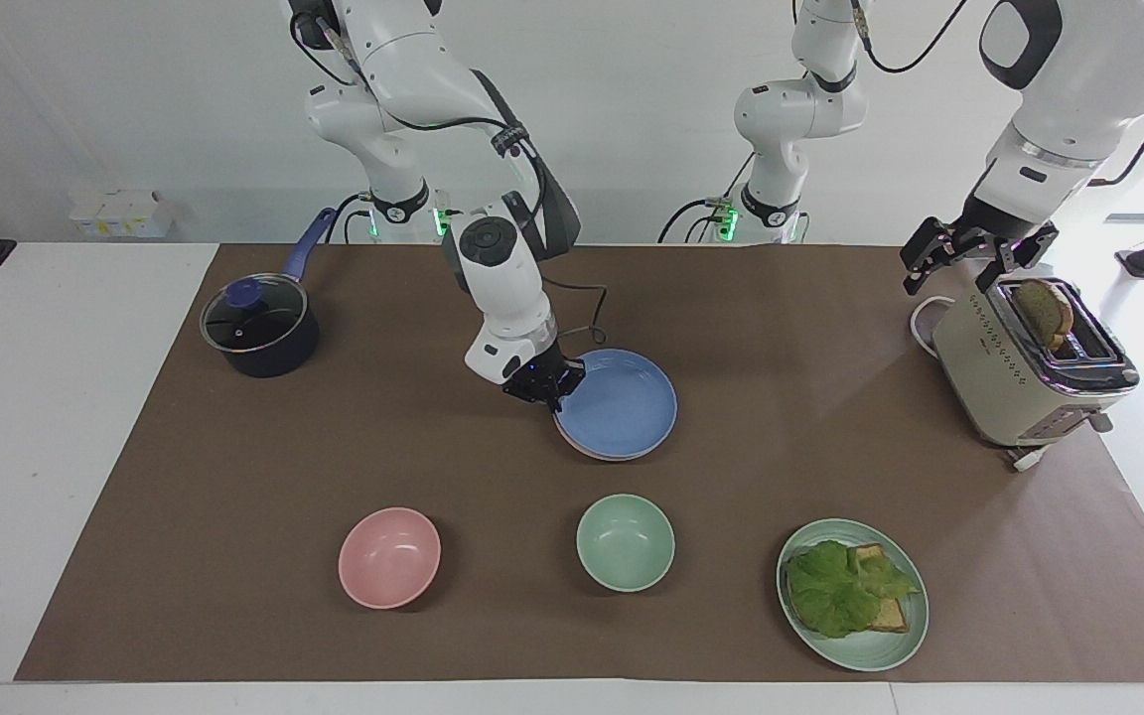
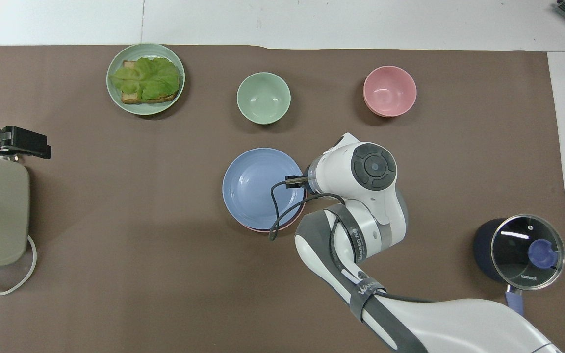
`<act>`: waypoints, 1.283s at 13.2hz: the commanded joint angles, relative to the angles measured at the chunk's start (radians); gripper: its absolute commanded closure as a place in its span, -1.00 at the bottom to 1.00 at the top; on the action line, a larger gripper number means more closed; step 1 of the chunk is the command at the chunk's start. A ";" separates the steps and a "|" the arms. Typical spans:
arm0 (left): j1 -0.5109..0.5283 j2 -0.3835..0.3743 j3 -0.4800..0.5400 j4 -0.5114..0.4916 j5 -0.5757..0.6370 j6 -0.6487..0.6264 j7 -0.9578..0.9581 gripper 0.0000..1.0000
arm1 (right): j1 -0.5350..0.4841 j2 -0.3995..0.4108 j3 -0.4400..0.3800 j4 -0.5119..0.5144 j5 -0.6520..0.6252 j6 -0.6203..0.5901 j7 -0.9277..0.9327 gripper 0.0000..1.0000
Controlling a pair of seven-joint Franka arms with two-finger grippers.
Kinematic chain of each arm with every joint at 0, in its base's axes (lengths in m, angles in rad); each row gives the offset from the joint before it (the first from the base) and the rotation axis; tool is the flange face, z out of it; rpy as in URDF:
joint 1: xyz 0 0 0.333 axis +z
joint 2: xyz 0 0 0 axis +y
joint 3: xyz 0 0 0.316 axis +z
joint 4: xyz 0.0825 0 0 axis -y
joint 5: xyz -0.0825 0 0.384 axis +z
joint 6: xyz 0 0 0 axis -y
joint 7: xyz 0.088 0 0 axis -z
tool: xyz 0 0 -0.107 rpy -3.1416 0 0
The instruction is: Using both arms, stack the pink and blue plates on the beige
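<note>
With the right tool (image 1: 544, 389) pinched shut on the rim of the round matte blue plate (image 1: 622, 403), which lies on the pale pink plate (image 1: 572, 444) beneath, release gently; the left tool (image 1: 969, 260) waits wide open.

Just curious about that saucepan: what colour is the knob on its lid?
Blue, on the glass lid of the saucepan; it shows best in the overhead view.
</note>
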 commanded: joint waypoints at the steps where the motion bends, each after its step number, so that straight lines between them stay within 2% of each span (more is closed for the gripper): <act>1: -0.016 -0.004 0.019 -0.001 0.016 -0.010 0.000 -1.00 | -0.006 -0.023 0.004 -0.023 -0.018 -0.007 0.025 0.83; 2: -0.016 -0.004 0.021 -0.001 0.016 -0.007 0.000 -1.00 | -0.006 -0.023 0.003 -0.021 -0.018 -0.023 0.026 0.52; 3: -0.016 -0.004 0.022 -0.001 0.016 -0.004 0.000 -1.00 | -0.006 -0.023 0.001 -0.015 -0.019 -0.035 0.028 -0.21; 4: -0.028 -0.004 0.036 -0.001 0.016 -0.002 0.000 -1.00 | -0.006 -0.022 0.000 -0.007 -0.021 -0.037 0.028 -0.84; 5: -0.067 -0.004 0.068 -0.001 0.016 -0.001 0.000 -1.00 | -0.007 -0.023 -0.005 0.003 -0.021 -0.044 0.028 -1.00; 6: -0.107 -0.006 0.109 -0.002 0.016 0.001 0.000 -1.00 | -0.010 -0.031 -0.008 0.014 -0.021 -0.064 0.028 -1.00; 9: -0.106 -0.006 0.117 -0.002 0.016 -0.011 0.000 -1.00 | -0.055 -0.098 -0.013 0.031 -0.040 -0.131 0.028 -1.00; 13: -0.102 -0.006 0.122 -0.001 0.016 -0.010 0.000 -1.00 | -0.217 -0.201 -0.011 0.033 -0.125 -0.216 0.020 -1.00; 15: -0.102 -0.006 0.122 -0.001 0.016 -0.010 0.000 -1.00 | -0.265 -0.242 -0.011 0.037 -0.178 -0.268 0.020 -1.00; 17: -0.102 -0.006 0.122 -0.001 0.016 -0.010 0.000 -1.00 | -0.329 -0.278 -0.009 0.078 -0.192 -0.354 0.012 -1.00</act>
